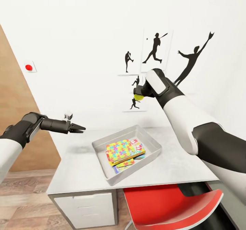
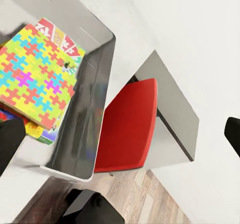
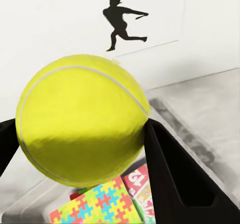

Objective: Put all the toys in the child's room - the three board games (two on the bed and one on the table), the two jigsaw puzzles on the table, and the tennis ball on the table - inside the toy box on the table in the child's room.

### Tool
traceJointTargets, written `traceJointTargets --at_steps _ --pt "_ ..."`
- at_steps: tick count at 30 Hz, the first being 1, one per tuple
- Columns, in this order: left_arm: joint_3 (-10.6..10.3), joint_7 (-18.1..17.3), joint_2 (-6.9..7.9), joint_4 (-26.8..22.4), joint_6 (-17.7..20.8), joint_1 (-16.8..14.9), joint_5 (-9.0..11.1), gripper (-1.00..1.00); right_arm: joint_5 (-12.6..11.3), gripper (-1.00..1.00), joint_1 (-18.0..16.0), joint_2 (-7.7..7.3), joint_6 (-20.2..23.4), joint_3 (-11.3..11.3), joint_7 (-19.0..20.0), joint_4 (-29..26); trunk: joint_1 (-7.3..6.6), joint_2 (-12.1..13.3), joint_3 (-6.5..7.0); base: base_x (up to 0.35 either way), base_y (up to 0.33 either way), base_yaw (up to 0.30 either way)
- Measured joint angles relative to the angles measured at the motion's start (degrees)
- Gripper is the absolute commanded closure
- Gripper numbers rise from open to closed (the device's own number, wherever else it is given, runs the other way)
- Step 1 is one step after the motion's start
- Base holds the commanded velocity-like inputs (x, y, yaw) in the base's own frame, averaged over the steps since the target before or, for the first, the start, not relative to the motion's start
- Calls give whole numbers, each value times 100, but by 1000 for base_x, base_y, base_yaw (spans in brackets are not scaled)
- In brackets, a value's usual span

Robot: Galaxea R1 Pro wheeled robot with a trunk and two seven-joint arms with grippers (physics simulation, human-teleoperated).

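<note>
The tennis ball (image 3: pixel 82 119) is pinched by the right end effector (image 1: pixel 139 95) above the far side of the toy box (image 1: pixel 102 147) on the bench (image 1: pixel 78 172), where jigsaw puzzles (image 1: pixel 120 150) are stacked; the left end effector (image 1: pixel 79 129) is spread.

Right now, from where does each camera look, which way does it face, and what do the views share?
Head view: from the head, down over the table; both arms show, left gripper open.
Left wrist view: on the left arm, facing down at the toy box and red chair; dark fingers at the edges.
Right wrist view: on the right arm, fingers clamping the tennis ball.
All share the toy box and puzzle.
</note>
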Motion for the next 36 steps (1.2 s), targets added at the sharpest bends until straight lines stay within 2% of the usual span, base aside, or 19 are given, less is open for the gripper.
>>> traceJointTargets --at_steps 9,15,20,29,36 --pt "2 0 0 171 -124 9 -3 -100 -4 100 24 12 35 4 -3 38 0 0 0 0 235 0" --pt "3 5 2 593 -386 19 6 -100 -11 100 26 30 213 2 -9 53 0 0 0 0 27 0" --pt "3 10 8 954 -460 19 13 -100 -15 100 26 34 428 10 -9 112 0 0 0 0 3 0" --pt "39 22 108 1683 -958 75 31 -100 -15 100 82 34 571 11 -11 318 0 0 -1 0 0 0" --pt "60 30 337 1844 -1167 93 38 -100 -17 100 167 34 575 11 -7 342 0 0 0 0 42 0"
